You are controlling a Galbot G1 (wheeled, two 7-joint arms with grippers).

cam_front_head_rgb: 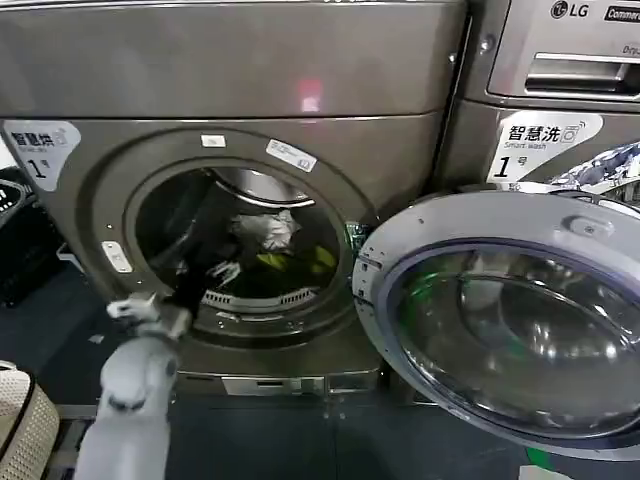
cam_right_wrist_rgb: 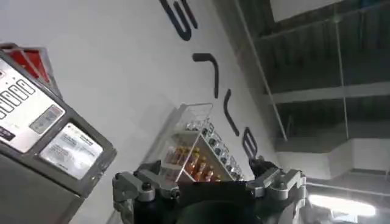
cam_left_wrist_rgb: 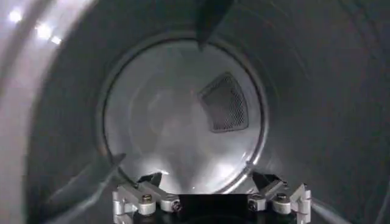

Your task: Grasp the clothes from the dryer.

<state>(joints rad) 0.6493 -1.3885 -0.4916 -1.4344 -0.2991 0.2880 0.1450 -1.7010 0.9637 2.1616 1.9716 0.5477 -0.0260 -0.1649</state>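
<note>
A grey-bronze front-loading dryer (cam_front_head_rgb: 230, 110) stands with its round opening exposed, its chrome-rimmed glass door (cam_front_head_rgb: 510, 320) swung fully open to the robot's right. Inside the dark drum lies a small heap of clothes (cam_front_head_rgb: 272, 245): a crumpled grey-white piece on top and a yellow-green piece below it, resting toward the back and lower part of the drum, slightly right of the opening's centre.

The left arm, light grey, rises from the lower left of the head view and reaches into the lower left part of the opening. The left gripper (cam_front_head_rgb: 205, 275) is dark and sits inside the drum mouth, just left of and a little below the clothes; whether it touches them cannot be told. In the left wrist view the gripper's base (cam_left_wrist_rgb: 210, 204) shows at the frame's edge, facing the pale round rear wall of the drum with its dark mesh vent (cam_left_wrist_rgb: 224, 103); the dark fingertips show at the bottom of the frame, set wide apart.

The right gripper (cam_right_wrist_rgb: 207, 195) is raised away from the dryer, its camera looking at a white wall with dark lettering (cam_right_wrist_rgb: 213, 73) and a clear shelf of small bottles (cam_right_wrist_rgb: 198, 152); its fingertips are set wide apart too.

A second LG machine (cam_front_head_rgb: 560, 90) stands to the right.
</note>
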